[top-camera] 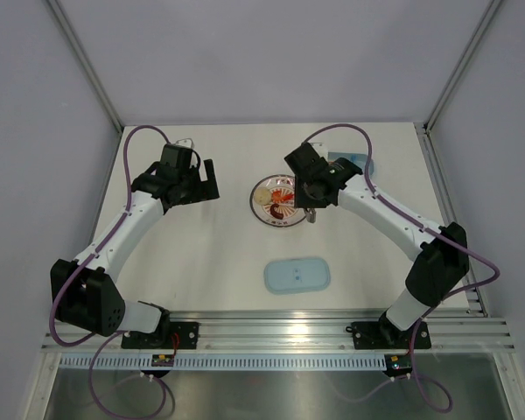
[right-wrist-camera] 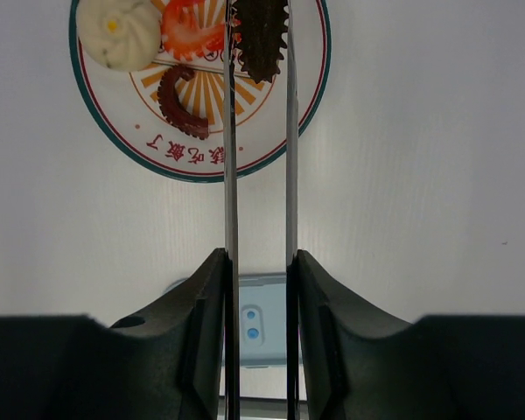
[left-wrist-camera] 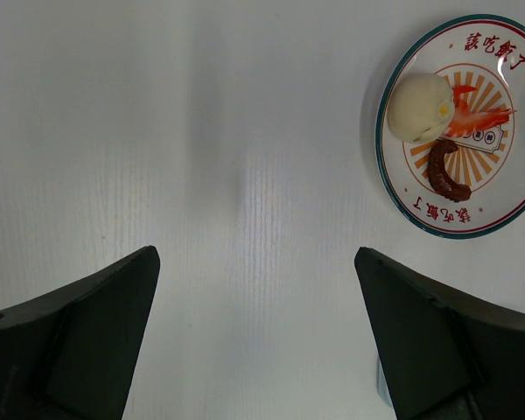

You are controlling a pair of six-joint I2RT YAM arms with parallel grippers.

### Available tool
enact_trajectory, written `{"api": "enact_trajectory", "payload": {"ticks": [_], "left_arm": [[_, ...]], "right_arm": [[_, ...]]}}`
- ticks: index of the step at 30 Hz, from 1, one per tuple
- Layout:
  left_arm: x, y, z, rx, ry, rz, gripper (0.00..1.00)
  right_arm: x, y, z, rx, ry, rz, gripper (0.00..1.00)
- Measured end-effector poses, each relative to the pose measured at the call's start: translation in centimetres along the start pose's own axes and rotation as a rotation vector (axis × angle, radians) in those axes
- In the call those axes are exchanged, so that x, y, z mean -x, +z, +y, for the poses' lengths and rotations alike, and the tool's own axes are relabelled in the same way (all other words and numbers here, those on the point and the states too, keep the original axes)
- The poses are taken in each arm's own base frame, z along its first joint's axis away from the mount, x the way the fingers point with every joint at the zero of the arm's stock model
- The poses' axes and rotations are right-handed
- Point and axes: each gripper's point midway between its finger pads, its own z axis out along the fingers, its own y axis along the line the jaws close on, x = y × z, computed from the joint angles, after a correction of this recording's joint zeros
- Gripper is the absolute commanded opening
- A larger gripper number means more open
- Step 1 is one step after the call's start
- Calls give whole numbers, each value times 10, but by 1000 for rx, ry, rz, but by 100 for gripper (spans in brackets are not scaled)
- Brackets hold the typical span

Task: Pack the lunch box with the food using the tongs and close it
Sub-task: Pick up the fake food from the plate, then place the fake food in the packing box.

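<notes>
My right gripper (right-wrist-camera: 260,258) (top-camera: 312,194) is shut on the silvery tongs (right-wrist-camera: 230,175), one finger pressing each arm from outside. The tong tips pinch a dark brown jagged piece of food (right-wrist-camera: 262,39) over the white sunburst plate (right-wrist-camera: 284,131) (top-camera: 264,210). A white bun (right-wrist-camera: 118,33), a red-orange shrimp (right-wrist-camera: 188,31) and a curled brown tentacle (right-wrist-camera: 179,101) lie on the plate. The pale-blue lunch box (top-camera: 365,164) sits behind the right arm, mostly hidden by it. My left gripper (left-wrist-camera: 255,258) (top-camera: 208,182) hovers open and empty left of the plate (left-wrist-camera: 402,188).
The flat pale-blue lid (top-camera: 297,275) (right-wrist-camera: 258,324) lies on the table near the front, between the arms. White walls enclose the table on three sides. A metal rail (top-camera: 280,328) runs along the near edge.
</notes>
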Motion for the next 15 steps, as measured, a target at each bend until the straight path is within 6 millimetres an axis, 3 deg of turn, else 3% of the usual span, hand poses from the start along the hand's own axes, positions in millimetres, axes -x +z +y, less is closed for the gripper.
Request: {"api": "enact_trajectory", "payload": {"ticks": [8, 11, 15], "left_arm": [[0, 0, 0, 1, 0, 0, 99], [0, 0, 0, 2, 0, -1, 99], [0, 0, 1, 3, 1, -1, 99]], "right_arm": [[37, -19, -5, -14, -17, -106, 7], [50, -18, -20, -37, 0, -124, 7], [69, -10, -55, -91, 51, -137, 7]]}}
